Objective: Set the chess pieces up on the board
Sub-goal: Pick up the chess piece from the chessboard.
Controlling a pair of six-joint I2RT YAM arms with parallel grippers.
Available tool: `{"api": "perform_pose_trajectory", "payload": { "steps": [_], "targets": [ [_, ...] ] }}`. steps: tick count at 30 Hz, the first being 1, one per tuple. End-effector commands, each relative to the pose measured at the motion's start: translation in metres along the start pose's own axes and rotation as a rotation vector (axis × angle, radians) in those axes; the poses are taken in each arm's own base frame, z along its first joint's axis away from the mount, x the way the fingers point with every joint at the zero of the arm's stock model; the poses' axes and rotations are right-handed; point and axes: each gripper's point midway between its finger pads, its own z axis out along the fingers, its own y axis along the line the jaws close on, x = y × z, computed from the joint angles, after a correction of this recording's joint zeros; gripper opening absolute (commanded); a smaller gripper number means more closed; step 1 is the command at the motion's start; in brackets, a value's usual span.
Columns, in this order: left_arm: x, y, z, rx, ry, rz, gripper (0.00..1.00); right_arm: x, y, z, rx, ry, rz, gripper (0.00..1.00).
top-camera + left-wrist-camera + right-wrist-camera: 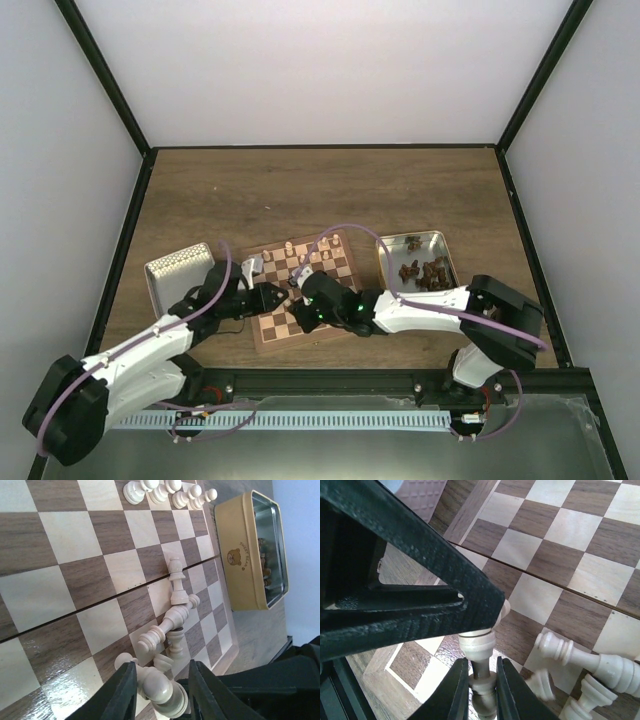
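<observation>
The board (pixel 300 342) lies in front of both arms. Several cream chess pieces stand along its far edge (pixel 290 247). My right gripper (pixel 303 303) is shut on the stem of a cream piece (pixel 481 642) low over the board's near corner (pixel 570 530). My left gripper (pixel 278 297) is open, with its fingers on either side of that same piece (pixel 160 687) and one finger (pixel 122 690) against it. Other cream pieces lie tipped over just beyond (pixel 170 622), and one stands upright (pixel 175 580). A row stands at the far edge (pixel 165 490).
A tin (pixel 440 240) holding the dark brown pieces (pixel 425 272) sits right of the board; it also shows in the left wrist view (pixel 245 555). A silver tin (pixel 180 272) sits left of the board. The two grippers are very close together.
</observation>
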Motion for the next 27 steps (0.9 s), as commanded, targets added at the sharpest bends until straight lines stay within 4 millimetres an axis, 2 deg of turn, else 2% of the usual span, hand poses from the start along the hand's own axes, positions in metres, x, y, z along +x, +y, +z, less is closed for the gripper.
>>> {"api": "perform_pose_trajectory", "payload": {
  "steps": [1,6,8,13,17,19,22,24,27],
  "targets": [
    [-0.001,-0.005,0.003,0.030,-0.003,0.010,0.29,-0.011,0.008,-0.008,-0.029,-0.051,0.008,0.01],
    [-0.001,-0.002,0.004,0.020,-0.004,0.008,0.12,-0.012,0.006,-0.009,-0.018,-0.061,0.015,0.01],
    [-0.003,0.002,0.004,0.000,-0.013,0.005,0.09,-0.009,0.003,-0.008,-0.004,-0.056,0.018,0.01],
    [-0.006,0.020,0.004,-0.098,-0.039,0.005,0.07,-0.003,-0.010,-0.009,0.052,-0.057,0.029,0.01],
    [-0.008,0.029,0.004,-0.146,-0.046,0.014,0.07,-0.008,-0.015,-0.018,0.074,-0.090,0.046,0.01],
    [-0.006,0.028,0.006,-0.141,-0.032,0.022,0.10,-0.012,-0.015,-0.022,0.076,-0.108,0.052,0.01],
    [-0.003,0.031,0.008,-0.154,-0.010,0.025,0.20,-0.014,-0.015,-0.024,0.080,-0.115,0.054,0.01],
    [-0.001,0.033,0.008,-0.165,0.003,0.026,0.31,-0.015,-0.015,-0.024,0.081,-0.115,0.057,0.01],
    [0.000,0.033,0.007,-0.175,0.016,0.034,0.42,-0.018,-0.014,-0.025,0.080,-0.120,0.063,0.01]
  ]
}}
